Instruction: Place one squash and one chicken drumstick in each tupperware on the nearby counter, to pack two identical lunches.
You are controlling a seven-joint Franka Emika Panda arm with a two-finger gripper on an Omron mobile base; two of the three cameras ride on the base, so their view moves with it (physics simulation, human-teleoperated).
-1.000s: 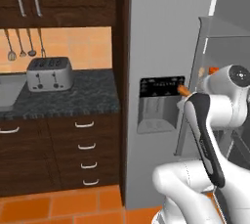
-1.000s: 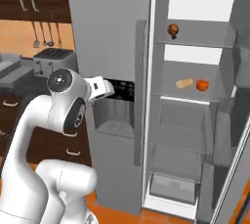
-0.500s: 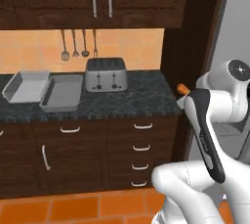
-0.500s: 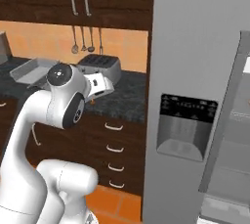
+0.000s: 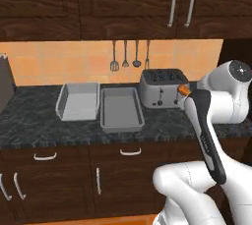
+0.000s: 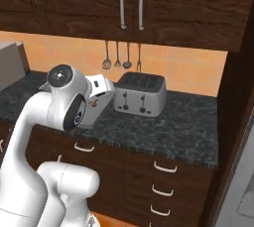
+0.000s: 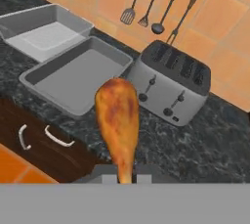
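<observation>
My gripper point(image 7: 126, 175) is shut on the thin end of a browned chicken drumstick point(image 7: 117, 115), which sticks out in front of the hand. In the left base view the drumstick point(image 5: 183, 90) peeks out beside the arm, held above the counter point(image 5: 44, 130) in front of the toaster. Two empty light-grey tupperware trays lie side by side on the counter, the nearer tupperware point(image 7: 73, 78) point(image 5: 121, 107) next to the toaster and the farther one point(image 7: 44, 32) point(image 5: 77, 101) to its left. The squash is out of view.
A silver toaster point(image 5: 162, 87) point(image 7: 171, 83) stands right of the trays. Kitchen utensils point(image 5: 125, 54) hang on the orange wall behind. Dark drawers with silver handles point(image 5: 130, 151) run below the counter. A grey box point(image 6: 12, 65) stands at the counter's far left.
The whole picture has swung from the open fridge to the counter, so the base has moved. The trays have come fully into view. The drumstick stays in the shut gripper.
</observation>
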